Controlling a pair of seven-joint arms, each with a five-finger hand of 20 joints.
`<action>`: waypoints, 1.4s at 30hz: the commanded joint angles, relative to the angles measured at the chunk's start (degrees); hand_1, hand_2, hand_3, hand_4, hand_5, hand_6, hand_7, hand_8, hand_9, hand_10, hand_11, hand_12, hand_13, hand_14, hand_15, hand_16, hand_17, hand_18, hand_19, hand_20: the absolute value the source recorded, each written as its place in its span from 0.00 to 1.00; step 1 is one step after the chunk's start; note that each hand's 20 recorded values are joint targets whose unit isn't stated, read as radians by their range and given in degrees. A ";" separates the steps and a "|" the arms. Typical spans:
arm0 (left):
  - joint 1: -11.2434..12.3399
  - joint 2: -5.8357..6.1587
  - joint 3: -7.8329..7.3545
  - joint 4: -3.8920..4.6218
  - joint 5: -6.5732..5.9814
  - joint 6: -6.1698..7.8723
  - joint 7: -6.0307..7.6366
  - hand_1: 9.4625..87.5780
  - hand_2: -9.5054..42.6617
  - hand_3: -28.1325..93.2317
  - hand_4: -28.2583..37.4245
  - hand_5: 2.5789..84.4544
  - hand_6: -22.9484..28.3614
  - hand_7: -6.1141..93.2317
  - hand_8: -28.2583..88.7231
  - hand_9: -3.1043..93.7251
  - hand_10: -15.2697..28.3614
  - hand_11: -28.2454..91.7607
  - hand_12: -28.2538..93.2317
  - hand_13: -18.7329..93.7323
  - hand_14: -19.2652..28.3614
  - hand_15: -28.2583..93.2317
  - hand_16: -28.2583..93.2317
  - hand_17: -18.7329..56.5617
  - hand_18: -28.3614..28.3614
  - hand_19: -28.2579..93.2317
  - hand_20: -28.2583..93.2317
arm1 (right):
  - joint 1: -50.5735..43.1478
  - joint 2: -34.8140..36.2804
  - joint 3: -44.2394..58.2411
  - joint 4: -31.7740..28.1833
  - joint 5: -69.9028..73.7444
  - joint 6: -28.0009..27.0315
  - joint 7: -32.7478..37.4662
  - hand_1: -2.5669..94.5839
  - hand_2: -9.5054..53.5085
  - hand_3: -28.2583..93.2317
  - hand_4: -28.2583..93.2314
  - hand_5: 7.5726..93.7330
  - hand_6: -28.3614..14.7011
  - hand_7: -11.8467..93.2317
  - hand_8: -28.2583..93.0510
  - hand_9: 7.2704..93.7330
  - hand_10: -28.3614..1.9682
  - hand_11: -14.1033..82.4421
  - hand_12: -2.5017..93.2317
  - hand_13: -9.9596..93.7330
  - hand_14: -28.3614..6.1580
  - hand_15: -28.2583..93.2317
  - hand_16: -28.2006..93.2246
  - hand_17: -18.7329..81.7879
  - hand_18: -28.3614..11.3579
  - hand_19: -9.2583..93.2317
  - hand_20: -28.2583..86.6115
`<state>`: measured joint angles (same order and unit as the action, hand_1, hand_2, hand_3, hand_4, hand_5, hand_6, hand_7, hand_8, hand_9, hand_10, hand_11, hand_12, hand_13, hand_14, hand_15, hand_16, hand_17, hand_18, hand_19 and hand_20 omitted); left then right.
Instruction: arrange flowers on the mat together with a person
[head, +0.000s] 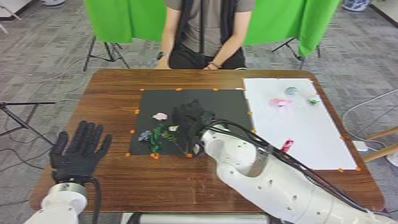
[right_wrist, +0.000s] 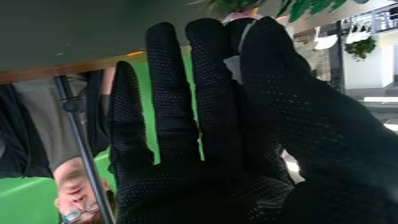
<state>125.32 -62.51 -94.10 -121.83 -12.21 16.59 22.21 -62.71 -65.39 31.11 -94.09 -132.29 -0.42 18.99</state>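
Flowers (head: 160, 116) on dark mat (head: 226, 102)

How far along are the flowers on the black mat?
Partly done, I'd say. The pale pink flower and blue flower are already on the black mat. The right hand is over that mat; whether it grips anything, I can't tell. Probably left: the pink flower and teal flower on the white sheet.
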 joint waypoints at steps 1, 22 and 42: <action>0.39 -0.78 -0.19 0.14 -1.13 0.61 -0.52 0.26 0.47 0.85 0.00 0.53 0.61 0.21 0.15 0.48 0.68 0.41 0.29 0.46 0.73 0.51 0.17 0.17 0.77 0.57 0.32 | -1.07 -0.59 1.38 -1.94 2.15 0.04 -0.11 0.56 0.00 0.88 0.00 0.63 0.75 0.35 0.15 0.69 0.65 0.31 0.20 0.61 0.58 0.49 0.41 0.33 0.27 0.59 0.39; 1.42 -0.94 -1.55 -0.84 5.07 -0.87 -0.43 0.25 0.48 0.84 0.00 0.51 0.60 0.21 0.14 0.47 0.67 0.41 0.29 0.46 0.72 0.50 0.16 0.17 0.77 0.57 0.31 | -14.21 6.68 30.00 -19.24 39.08 2.71 -6.67 0.50 0.00 0.90 0.00 0.50 0.74 0.33 0.09 0.54 0.70 0.26 0.16 0.52 0.51 0.40 0.38 0.32 0.29 0.56 0.36; 3.69 -1.22 -5.22 -1.98 8.49 -4.87 0.92 0.23 0.51 0.82 0.00 0.52 0.60 0.19 0.15 0.47 0.67 0.39 0.28 0.45 0.70 0.46 0.17 0.17 0.77 0.56 0.31 | -54.01 10.27 68.92 -30.17 75.27 14.24 -17.94 0.29 0.26 0.90 0.02 0.49 0.67 0.26 0.13 0.49 0.63 0.21 0.14 0.48 0.44 0.33 0.40 0.31 0.27 0.46 0.37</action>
<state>127.59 -63.21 -98.86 -123.49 -3.86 12.66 22.70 -103.54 -51.28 96.08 -122.03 -61.16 12.24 2.22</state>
